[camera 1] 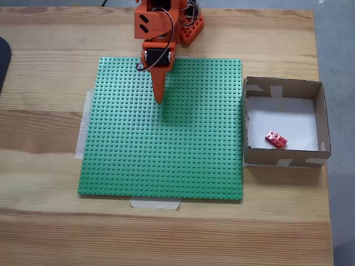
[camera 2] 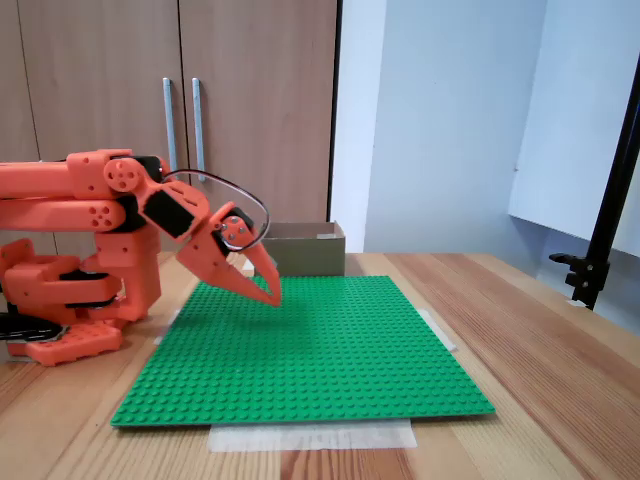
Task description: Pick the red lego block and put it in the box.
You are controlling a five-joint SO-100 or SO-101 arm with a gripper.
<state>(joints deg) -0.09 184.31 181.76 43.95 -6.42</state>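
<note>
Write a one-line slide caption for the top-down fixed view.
Red lego block lies inside the box while the shut gripper hangs over the green baseplate.

Office-like room – wooden cupboard doors, desk.

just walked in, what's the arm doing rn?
The red lego block already lies on the white floor of the box, near its front wall in a fixed view. The orange arm is folded back over the green baseplate, and its gripper hangs above the studs, jaws together, holding nothing. The placing looks done.
</note>
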